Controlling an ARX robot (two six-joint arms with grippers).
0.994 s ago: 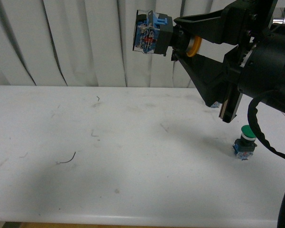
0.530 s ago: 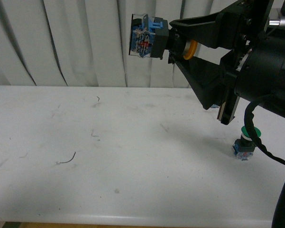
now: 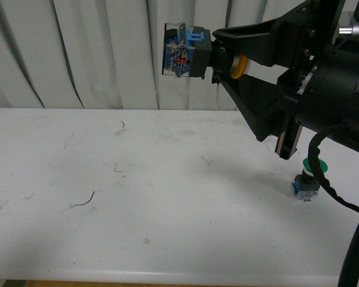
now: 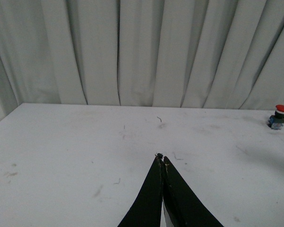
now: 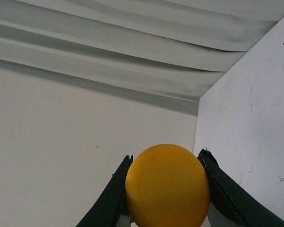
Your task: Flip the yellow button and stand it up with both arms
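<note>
In the front view, the right tool [image 3: 222, 60] is clamped on the yellow button [image 3: 185, 51] at the black collar, just behind the cap. It holds the button sideways in the air at about one o'clock, well above the tabletop [image 3: 137, 197]. The blue-grey contact block points toward nine o'clock and the yellow rim shows between the wedge fingers. I judge it light and rigid, hard plastic throughout. The boxy block has flat faces, and that is where I would have the other arm take hold. Its open end shows small terminals that look easy to damage. A green-capped button [image 3: 310, 178] stands on the tabletop at about four o'clock.

In the left wrist view, the left tool [image 4: 161, 161] has its fingers pressed together with nothing between them, well above the scuffed white tabletop. A red-capped button [image 4: 278, 116] stands far off, near the pleated curtain [image 4: 132, 47].

In the right wrist view, the cap fills the gap between the two black fingers. It is a smooth, shallow matte dome, and I expect it would slip if squeezed on the curve.
</note>
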